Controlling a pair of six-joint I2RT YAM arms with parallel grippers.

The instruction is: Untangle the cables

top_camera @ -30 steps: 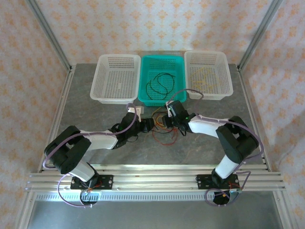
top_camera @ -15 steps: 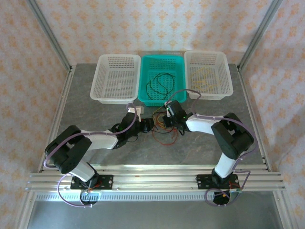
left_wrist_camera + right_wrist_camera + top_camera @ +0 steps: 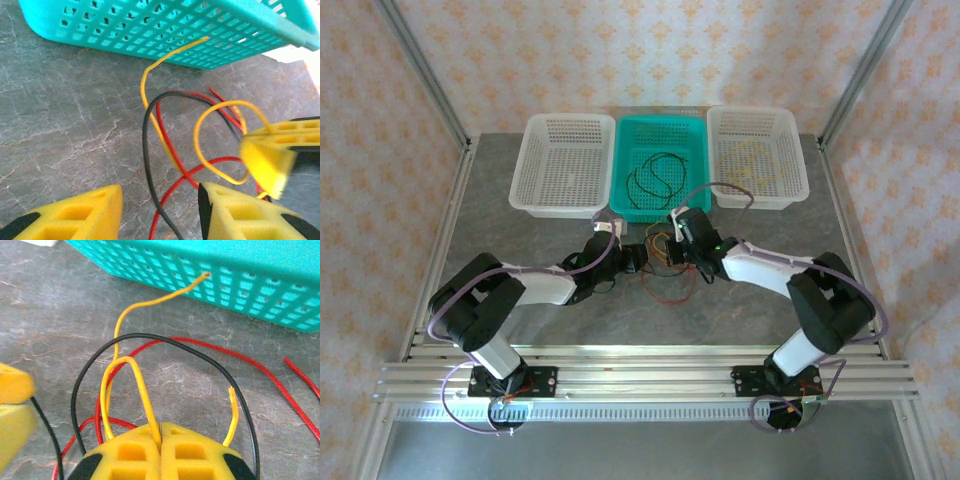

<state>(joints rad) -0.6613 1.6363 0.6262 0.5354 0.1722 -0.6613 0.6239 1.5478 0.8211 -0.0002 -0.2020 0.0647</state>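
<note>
Grey marbled table (image 3: 500, 230), floral walls (image 3: 640, 50). Teal basket (image 3: 660, 121) at twelve o'clock holds black cable (image 3: 655, 180); white basket (image 3: 757, 112) at one, seemingly yellow strands. Right gripper (image 3: 161, 432) pinches yellow cable (image 3: 120, 359); left gripper (image 3: 160, 200) gapes.

The left arm (image 3: 535, 285) and the right arm (image 3: 765, 272) both stretched low, forward and inward from their bases, forearms angled toward each other so that the wrists nearly met at the middle. The left gripper (image 3: 160, 200) stood with its yellow pads (image 3: 90, 212) parted, a clear gap between them. The right gripper (image 3: 161, 432) had its pads pressed flush together, pinching a yellow cable (image 3: 122, 359) at the seam. The two grippers sat just beside each other.
</note>
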